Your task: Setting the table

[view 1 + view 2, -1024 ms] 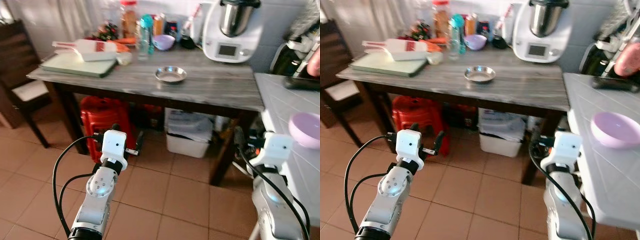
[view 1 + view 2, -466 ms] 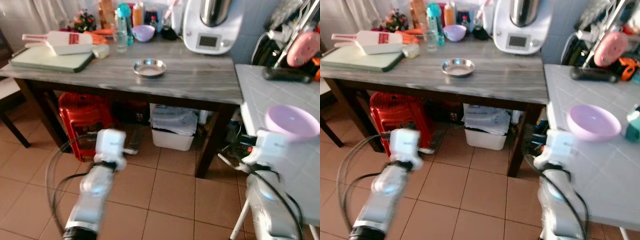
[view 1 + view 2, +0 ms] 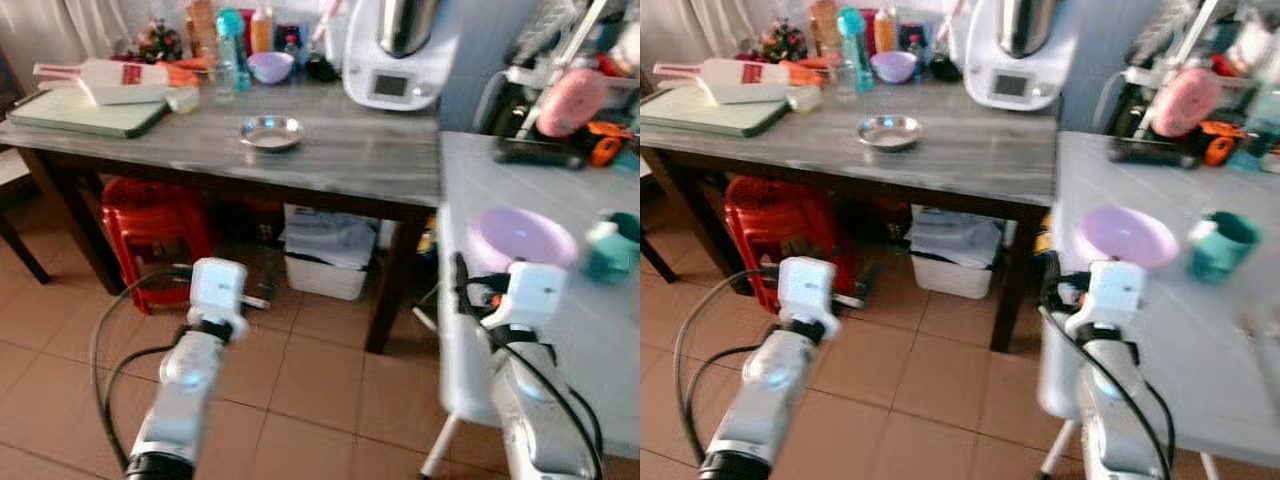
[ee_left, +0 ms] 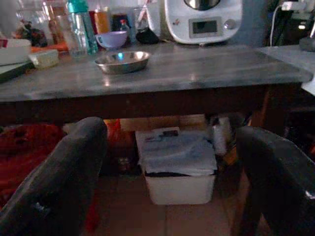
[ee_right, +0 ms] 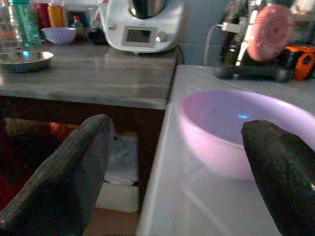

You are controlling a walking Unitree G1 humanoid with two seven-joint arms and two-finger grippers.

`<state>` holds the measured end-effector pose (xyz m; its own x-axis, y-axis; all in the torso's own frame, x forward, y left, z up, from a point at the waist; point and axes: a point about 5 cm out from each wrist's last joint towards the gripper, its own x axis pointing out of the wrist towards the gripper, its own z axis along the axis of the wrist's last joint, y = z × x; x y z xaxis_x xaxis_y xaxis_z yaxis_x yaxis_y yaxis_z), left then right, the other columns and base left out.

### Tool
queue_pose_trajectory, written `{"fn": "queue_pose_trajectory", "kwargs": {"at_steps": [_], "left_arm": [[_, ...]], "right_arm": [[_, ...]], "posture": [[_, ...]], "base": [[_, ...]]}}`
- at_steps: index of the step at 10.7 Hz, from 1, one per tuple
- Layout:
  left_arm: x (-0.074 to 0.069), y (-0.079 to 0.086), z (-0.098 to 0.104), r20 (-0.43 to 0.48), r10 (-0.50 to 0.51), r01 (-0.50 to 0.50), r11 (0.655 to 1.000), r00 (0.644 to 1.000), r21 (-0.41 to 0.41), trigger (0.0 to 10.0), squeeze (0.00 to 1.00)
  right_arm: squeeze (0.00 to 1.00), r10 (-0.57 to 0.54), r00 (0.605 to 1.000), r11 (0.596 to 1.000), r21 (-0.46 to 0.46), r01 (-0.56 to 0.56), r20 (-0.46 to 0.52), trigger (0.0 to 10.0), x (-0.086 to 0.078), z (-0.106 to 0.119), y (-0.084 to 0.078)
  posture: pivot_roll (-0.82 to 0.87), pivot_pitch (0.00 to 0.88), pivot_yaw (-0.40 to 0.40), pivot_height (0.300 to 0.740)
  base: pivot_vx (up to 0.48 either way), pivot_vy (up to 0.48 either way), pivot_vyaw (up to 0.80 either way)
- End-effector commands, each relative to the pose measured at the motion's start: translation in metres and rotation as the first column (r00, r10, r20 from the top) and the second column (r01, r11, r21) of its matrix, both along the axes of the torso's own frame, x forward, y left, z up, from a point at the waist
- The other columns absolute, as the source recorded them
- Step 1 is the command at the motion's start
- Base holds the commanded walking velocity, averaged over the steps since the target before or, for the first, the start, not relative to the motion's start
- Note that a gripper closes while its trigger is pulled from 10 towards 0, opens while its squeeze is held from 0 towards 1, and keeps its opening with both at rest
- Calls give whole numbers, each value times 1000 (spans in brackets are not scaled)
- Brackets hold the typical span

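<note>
In front of me stands a grey wooden table, and a white folding table joins it on my right. A white kitchen machine stands at the back of the grey table, and a small steel dish lies near its middle. The lilac bowl sits on the white table near its edge, just ahead of my right gripper, whose fingers are spread wide, with nothing in them. My left gripper is also wide open, just above table height, pointing level toward the grey table.
</note>
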<state>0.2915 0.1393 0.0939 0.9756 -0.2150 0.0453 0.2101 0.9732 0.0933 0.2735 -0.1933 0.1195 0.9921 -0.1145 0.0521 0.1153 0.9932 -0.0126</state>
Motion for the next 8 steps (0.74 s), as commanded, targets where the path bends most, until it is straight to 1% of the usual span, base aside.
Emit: {"fn": "queue_pose_trajectory", "kwargs": {"at_steps": [1,4,5,6,7,8], "left_arm": [[0,-10,1,0,-33,33,999,999,-7,10000,0],[0,-10,2,0,-36,36,999,999,-5,10000,0],[0,-11,2,1,-40,40,999,999,-6,10000,0],[0,-12,2,2,-44,44,999,999,-29,10000,0],[0,-13,4,23,-57,58,998,998,-33,10000,0],[-2,-15,5,19,-92,93,994,996,-57,10000,0]], "right_arm": [[322,-26,1000,1000,-9,26,-1,10000,-1,0,-6],[302,-11,1000,1000,-15,11,-5,10000,-3,-2,-1],[275,-8,1000,1000,-17,8,-6,10000,-3,-2,-1],[231,-2,1000,1000,-27,2,-8,10000,-2,-2,0],[196,5,1000,999,-34,-5,-7,10000,-2,-2,0],[208,13,1000,998,-55,-12,14,10000,-2,1,0]], "posture": [[36,0,-10,740],[36,0,-9,740],[36,0,-9,740],[34,0,-9,740],[35,0,-10,740],[37,0,-12,740]], "base": [[0,-371,0],[0,-371,0],[0,-371,0],[0,0,0],[0,0,0],[0,0,0]]}}
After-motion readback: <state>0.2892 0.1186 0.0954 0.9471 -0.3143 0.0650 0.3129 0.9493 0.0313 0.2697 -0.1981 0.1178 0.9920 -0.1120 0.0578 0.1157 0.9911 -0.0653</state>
